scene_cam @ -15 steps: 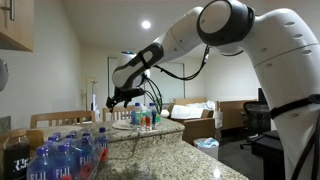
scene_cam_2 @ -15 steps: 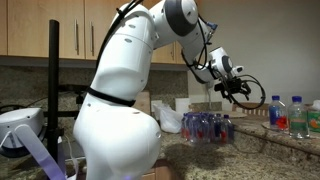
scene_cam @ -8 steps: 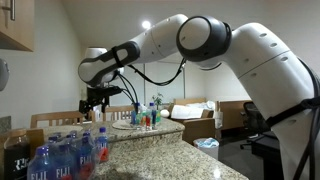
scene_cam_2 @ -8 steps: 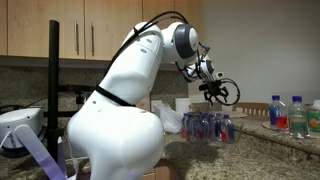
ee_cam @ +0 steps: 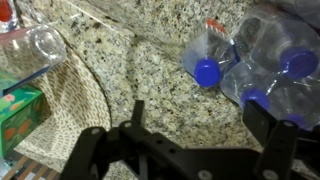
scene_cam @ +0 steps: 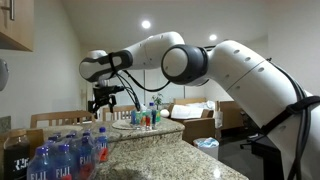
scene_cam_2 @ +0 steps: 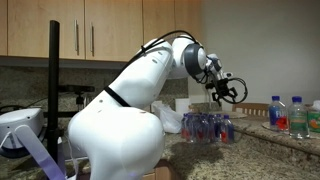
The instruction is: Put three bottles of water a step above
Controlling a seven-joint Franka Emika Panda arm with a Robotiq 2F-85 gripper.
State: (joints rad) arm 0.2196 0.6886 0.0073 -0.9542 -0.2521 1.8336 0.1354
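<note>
Arm has swung back from the step above (scene_cam_2: 290, 136), where two bottles (scene_cam_2: 276, 111) stand. Gripper (ee_cam: 193, 110) is spread wide and empty, now over the wrapped pack (ee_cam: 285, 70) on the tabletop (ee_cam: 160, 70). A loose third bottle (ee_cam: 205, 57) is likely the next pick.

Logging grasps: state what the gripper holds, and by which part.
Nothing. The black gripper hangs open over the speckled granite countertop; the clear blue-capped plastic water bottles lie untouched beyond it.
</note>
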